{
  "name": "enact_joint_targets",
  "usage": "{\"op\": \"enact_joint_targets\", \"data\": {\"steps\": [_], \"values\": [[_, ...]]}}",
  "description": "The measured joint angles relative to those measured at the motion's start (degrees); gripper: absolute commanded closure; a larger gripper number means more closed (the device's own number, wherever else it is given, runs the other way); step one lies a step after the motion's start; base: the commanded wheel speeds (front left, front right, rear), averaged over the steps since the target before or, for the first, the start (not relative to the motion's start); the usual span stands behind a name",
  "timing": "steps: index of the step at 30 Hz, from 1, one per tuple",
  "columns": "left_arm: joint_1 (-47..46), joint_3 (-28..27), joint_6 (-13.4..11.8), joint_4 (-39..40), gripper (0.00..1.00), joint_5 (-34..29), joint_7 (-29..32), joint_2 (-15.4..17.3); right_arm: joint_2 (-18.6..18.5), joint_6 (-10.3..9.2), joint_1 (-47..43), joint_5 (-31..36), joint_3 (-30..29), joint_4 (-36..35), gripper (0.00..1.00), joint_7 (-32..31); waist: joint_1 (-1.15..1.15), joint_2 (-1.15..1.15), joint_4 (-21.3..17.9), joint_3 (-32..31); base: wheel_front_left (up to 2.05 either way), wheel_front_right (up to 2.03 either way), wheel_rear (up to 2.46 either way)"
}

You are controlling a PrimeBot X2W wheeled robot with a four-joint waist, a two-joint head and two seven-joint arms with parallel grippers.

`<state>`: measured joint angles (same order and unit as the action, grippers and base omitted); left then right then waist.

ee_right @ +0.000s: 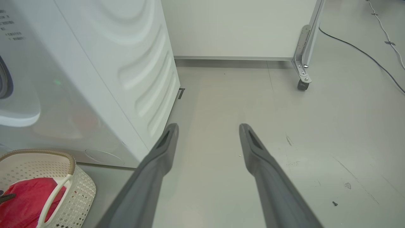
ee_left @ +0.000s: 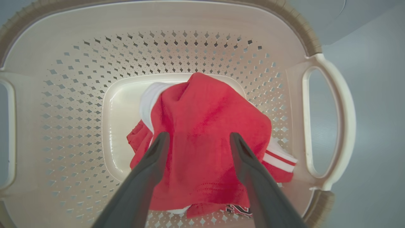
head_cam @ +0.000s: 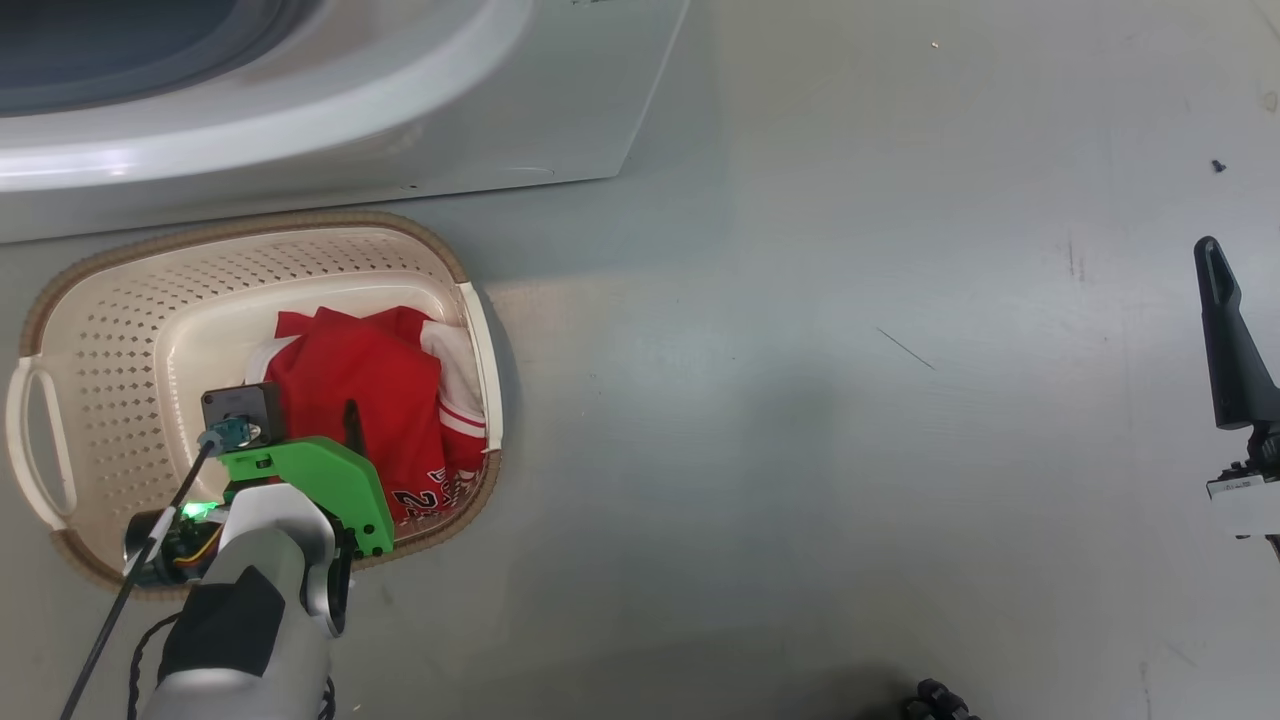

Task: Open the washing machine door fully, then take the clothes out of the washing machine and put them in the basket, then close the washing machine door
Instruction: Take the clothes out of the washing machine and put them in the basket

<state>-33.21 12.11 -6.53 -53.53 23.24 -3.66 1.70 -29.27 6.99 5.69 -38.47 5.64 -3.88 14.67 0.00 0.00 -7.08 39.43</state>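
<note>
The cream basket (head_cam: 250, 225) with a brown rim stands on the floor just in front of the white washing machine (head_cam: 560, 110). Red clothes (head_cam: 360, 380) with white trim lie in its right half. My left gripper (ee_left: 197, 137) hangs over them with its jaws wide apart, and the red clothes (ee_left: 205, 120) sit loose below and between the fingers inside the basket (ee_left: 190, 47). Off to the right, my right gripper (ee_right: 208, 128) is open over bare floor, beside the washing machine (ee_right: 95, 79); one of its fingers (head_cam: 1225, 330) shows at the right edge of the head view. The washing machine door is partly in view.
Grey floor stretches to the right of the machine and the basket (ee_right: 79, 190). A metal frame leg on a castor (ee_right: 303, 63) and a cable (ee_right: 364, 53) lie further back by a white wall. A small dark screw (head_cam: 1218, 166) is on the floor.
</note>
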Motion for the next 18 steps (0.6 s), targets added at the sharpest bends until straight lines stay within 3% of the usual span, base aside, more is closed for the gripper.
{"op": "enact_joint_targets", "data": {"steps": [18], "values": [[-0.12, 4.46, 0.12, -1.59, 0.0, 3.98, -7.15, -0.22, 0.89, 0.0, 0.97, 0.35, 0.04, 0.65, 0.0, 0.0, 0.0, 0.0, 2.73, -6.0, 0.0, 0.0, 0.0]]}}
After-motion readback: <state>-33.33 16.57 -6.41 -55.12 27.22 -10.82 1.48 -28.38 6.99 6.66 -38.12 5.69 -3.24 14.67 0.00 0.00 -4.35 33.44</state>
